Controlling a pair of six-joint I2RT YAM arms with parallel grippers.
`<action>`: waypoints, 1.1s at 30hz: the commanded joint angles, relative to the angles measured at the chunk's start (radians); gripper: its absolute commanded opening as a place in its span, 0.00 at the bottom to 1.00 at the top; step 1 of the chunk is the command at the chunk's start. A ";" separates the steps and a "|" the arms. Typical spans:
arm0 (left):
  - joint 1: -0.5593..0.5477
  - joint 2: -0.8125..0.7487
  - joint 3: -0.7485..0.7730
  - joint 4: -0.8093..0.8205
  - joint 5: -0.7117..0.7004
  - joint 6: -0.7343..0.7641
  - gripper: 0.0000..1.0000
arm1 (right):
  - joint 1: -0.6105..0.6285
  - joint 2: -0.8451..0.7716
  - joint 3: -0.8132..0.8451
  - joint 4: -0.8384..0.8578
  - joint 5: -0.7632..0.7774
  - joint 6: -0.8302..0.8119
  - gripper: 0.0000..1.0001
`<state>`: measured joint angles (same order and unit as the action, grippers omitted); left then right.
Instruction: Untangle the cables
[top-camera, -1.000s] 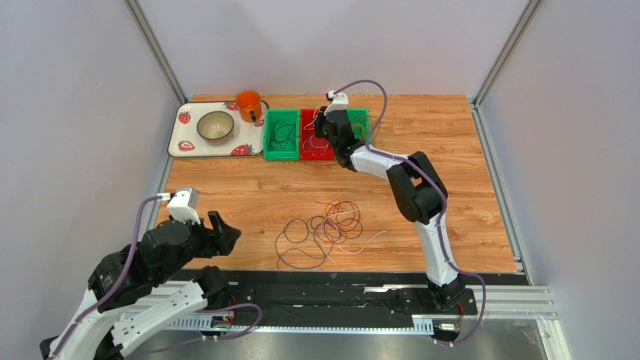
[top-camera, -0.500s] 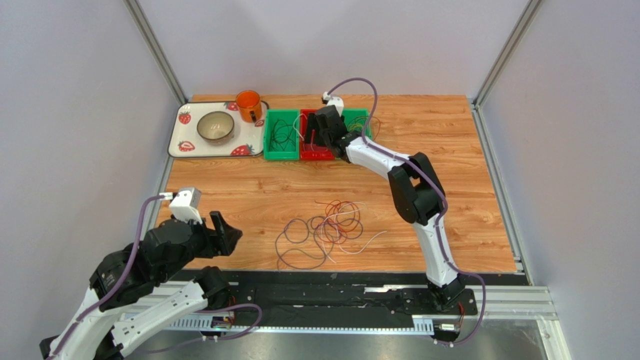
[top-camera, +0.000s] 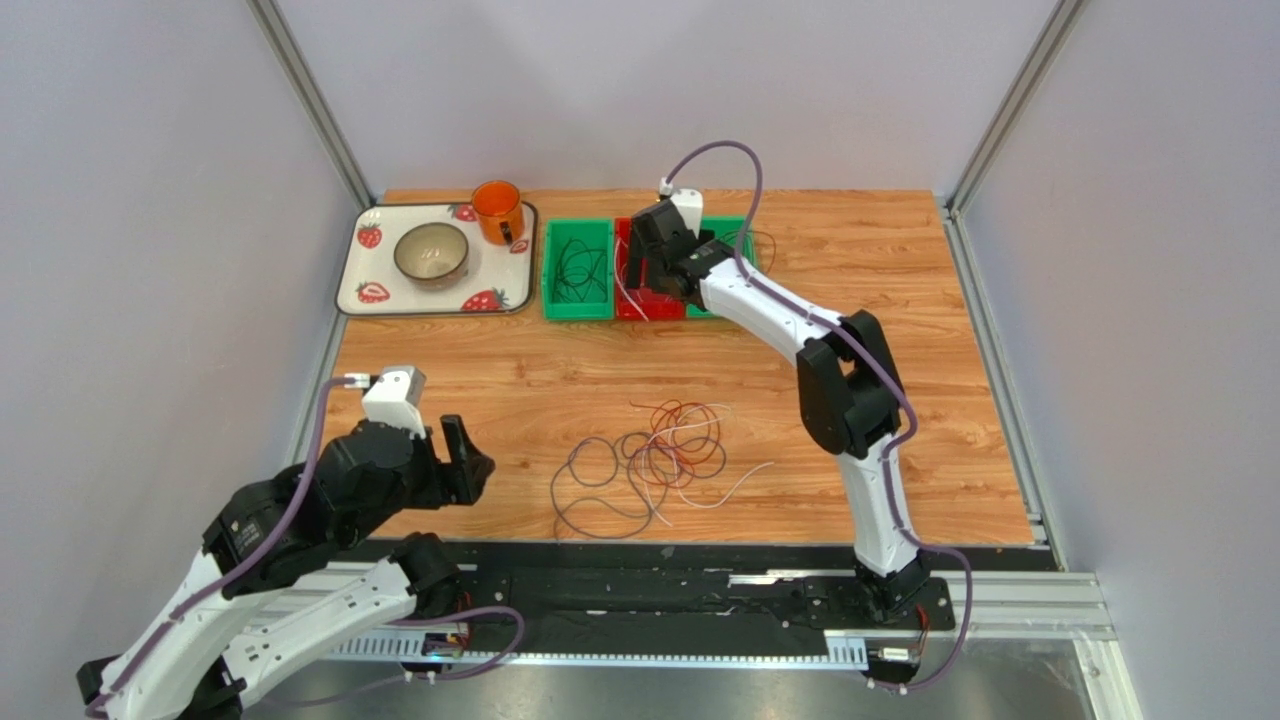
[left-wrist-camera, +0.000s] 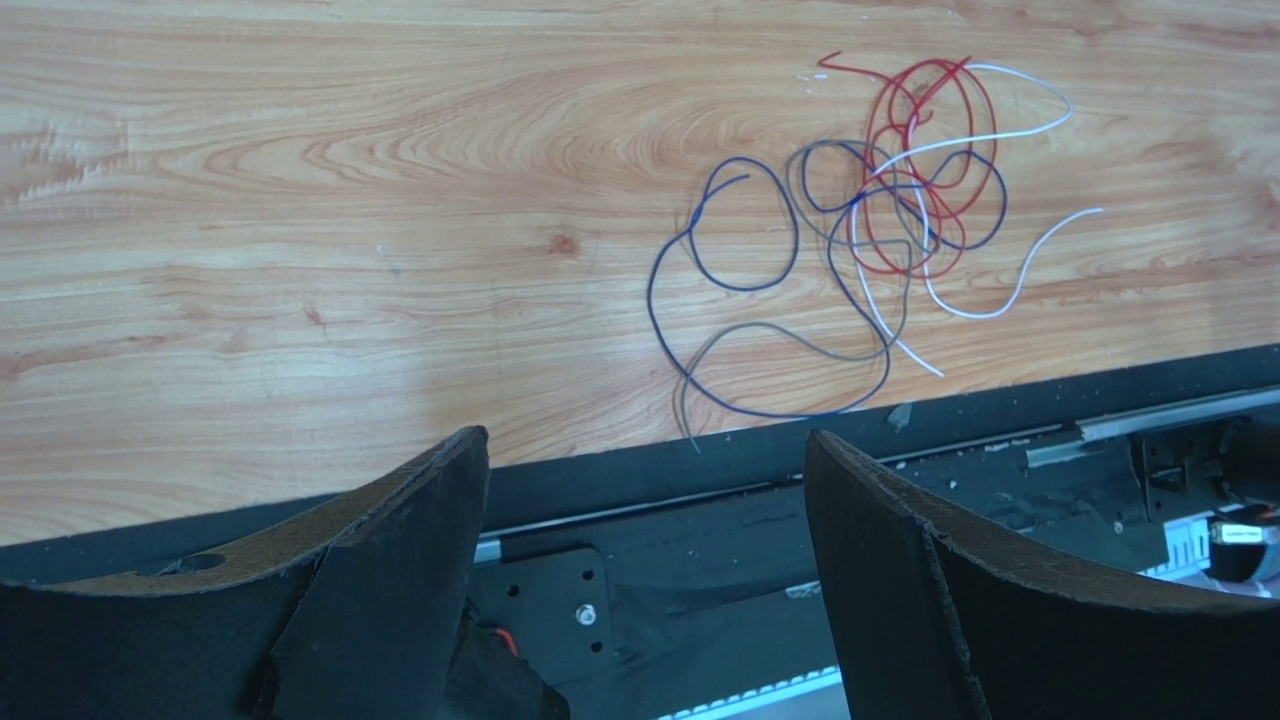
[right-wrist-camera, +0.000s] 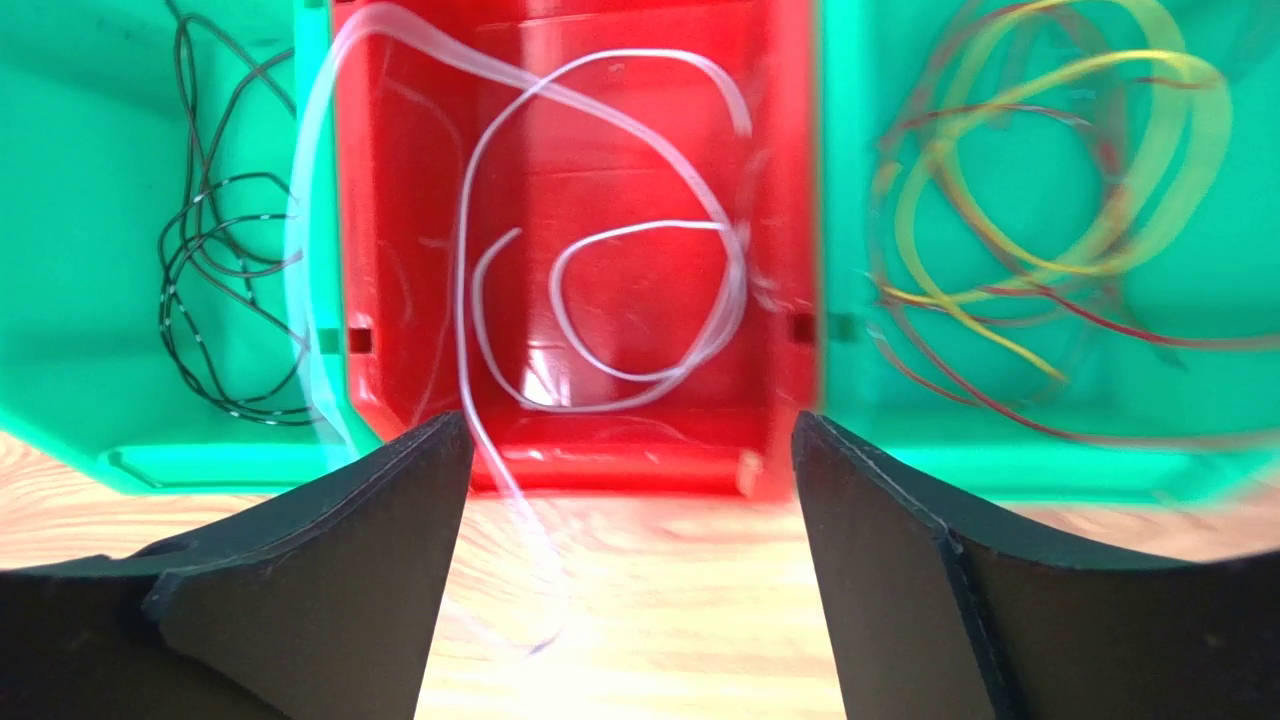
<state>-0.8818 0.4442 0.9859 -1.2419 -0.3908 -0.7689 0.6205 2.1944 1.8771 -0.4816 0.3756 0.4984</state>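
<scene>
The cables lie in a loose tangle of red, white and dark loops on the wooden table near its front edge; the left wrist view shows the same cables ahead and to the right. My left gripper hovers open and empty to the left of them, over the table's edge. Over the red bin at the back, my right gripper is open. A white cable lies coiled in that red bin, with one blurred strand trailing over the near wall beside my left finger.
A green bin left of the red one holds a black wire. Another green bin on the right holds yellow and red wires. A strawberry tray carries a bowl, with an orange mug beside it. A black rail runs along the front.
My right gripper has gone from shut to open over the red bin, and the white cable has dropped in. The bins slid slightly right. My left arm shifted a little to the right.
</scene>
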 joint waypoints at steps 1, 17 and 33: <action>0.004 0.063 0.008 0.001 -0.011 0.003 0.85 | -0.005 -0.208 -0.088 -0.062 0.120 -0.005 0.84; 0.003 0.289 -0.027 0.294 0.006 0.045 0.85 | -0.005 -0.787 -0.777 0.127 -0.070 0.074 0.73; -0.105 0.887 -0.001 0.866 0.110 0.210 0.79 | 0.001 -1.378 -1.393 0.254 -0.017 0.302 0.72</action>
<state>-0.9562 1.2091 0.8902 -0.5591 -0.2722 -0.6453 0.6151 0.8394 0.5632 -0.3080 0.3016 0.7361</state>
